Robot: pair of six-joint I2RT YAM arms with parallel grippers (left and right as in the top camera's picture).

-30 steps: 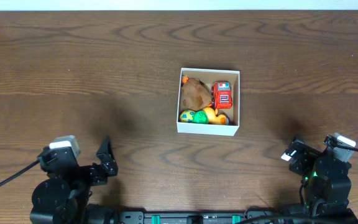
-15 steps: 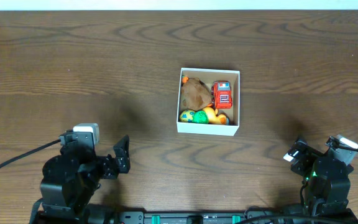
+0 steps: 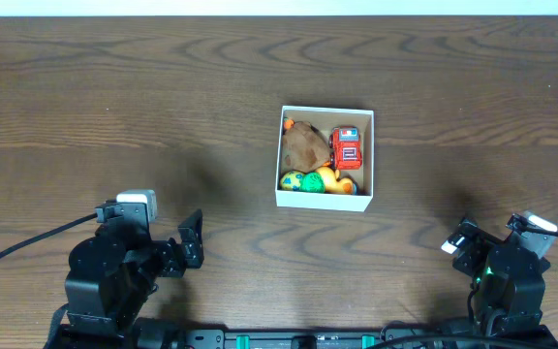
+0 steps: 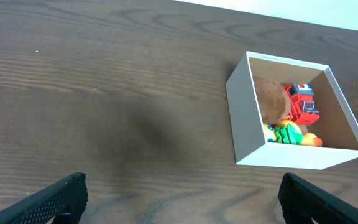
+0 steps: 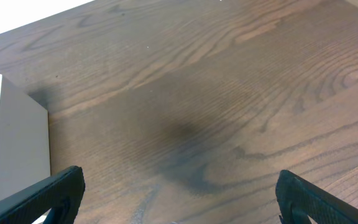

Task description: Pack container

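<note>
The container [image 3: 363,199] is a small square white box at the middle of the table. It holds a brown plush toy [image 3: 304,145], a red toy truck [image 3: 346,150], a yellow duck [image 3: 330,180] and a green ball [image 3: 292,181]. It also shows in the left wrist view [image 4: 247,127], and its white wall shows in the right wrist view [image 5: 17,149]. My left gripper [image 4: 182,196] is open and empty at the front left, well short of the box. My right gripper [image 5: 179,196] is open and empty at the front right.
The dark wooden table [image 3: 114,107] runs to a white edge at the back. Both arm bases stand at the table's front edge, the left arm [image 3: 114,276] and the right arm [image 3: 507,276].
The left arm swung right a second ago and has since settled with a slight shift. The right arm and the container's contents have not moved.
</note>
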